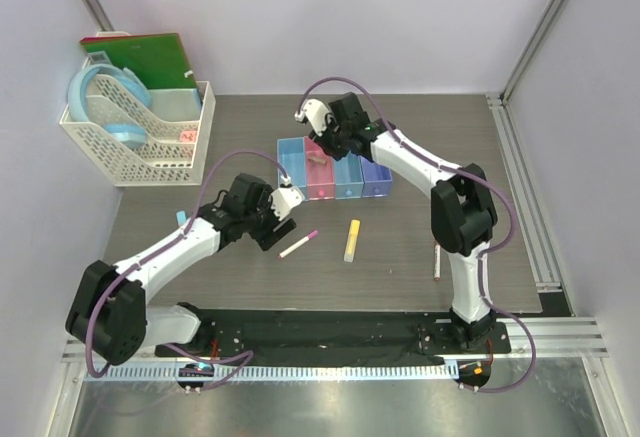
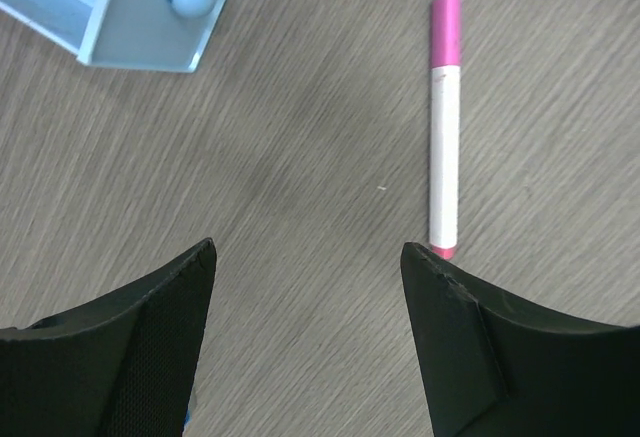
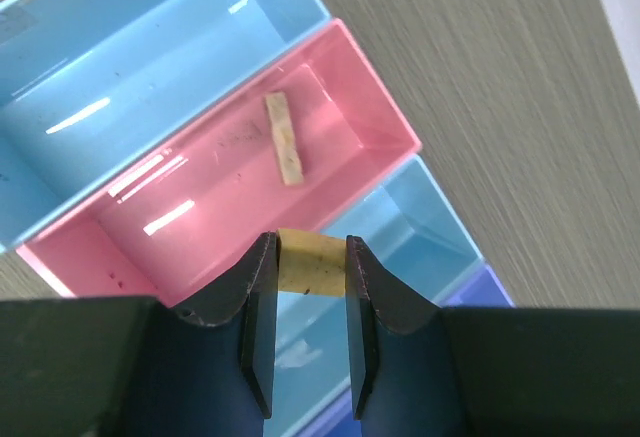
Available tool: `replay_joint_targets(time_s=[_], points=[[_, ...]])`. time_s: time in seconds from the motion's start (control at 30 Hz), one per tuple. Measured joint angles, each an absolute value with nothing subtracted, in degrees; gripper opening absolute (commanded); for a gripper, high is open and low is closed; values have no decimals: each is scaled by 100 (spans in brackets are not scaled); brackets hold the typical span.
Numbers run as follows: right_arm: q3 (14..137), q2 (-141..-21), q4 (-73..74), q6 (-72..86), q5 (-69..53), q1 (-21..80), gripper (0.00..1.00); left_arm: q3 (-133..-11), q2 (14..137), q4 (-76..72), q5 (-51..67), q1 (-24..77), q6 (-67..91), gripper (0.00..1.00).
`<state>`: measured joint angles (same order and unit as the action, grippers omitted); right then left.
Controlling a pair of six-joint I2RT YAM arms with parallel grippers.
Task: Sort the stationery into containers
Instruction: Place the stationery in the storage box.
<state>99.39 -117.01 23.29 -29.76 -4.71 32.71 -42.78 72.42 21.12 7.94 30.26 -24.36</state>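
Row of four joined translucent plastic bins (image 1: 291,164): left gripper (image 2: 305,277) gapes empty just in front of it, beside the slim white pink-capped pen (image 2: 444,137). Right gripper (image 3: 308,249) hangs over its pink/light-blue wall, pinching a small tan rubbery eraser (image 3: 311,275). It looks light and grippy, so flat-side holds seem best.

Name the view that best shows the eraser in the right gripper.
Right wrist: the tan eraser is close up, pinched in the right gripper. Top external: too small to make out. Left wrist: not in view.
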Motion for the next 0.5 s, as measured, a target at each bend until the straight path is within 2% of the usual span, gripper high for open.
replay_joint_targets(time_s=[0.1,0.17,0.2,0.23,0.33,0.47,0.5], points=[[10025,-11942,2300,-2974,-464,3382,13,-4281,7332,2062,1070,3026,-2379,74],[10031,-12073,2296,-2985,-454,3448,16,-4281,7483,2032,1210,3035,-2305,74],[10044,-12123,2237,-2985,-414,3479,20,-4281,7583,2025,1269,3046,-2281,74],[10062,-12140,2228,-2980,-390,3494,30,-4281,7671,2005,1302,3065,-2265,74],[10073,-12151,2222,-2976,-362,3527,39,-4281,8007,1962,1339,3162,-2228,74],[10071,-12156,2224,-2945,-301,3557,60,-4285,8390,1909,1347,3323,-2169,74],[10066,-12156,2224,-2950,-285,3564,62,-4285,8462,1909,1345,3363,-2165,74]])
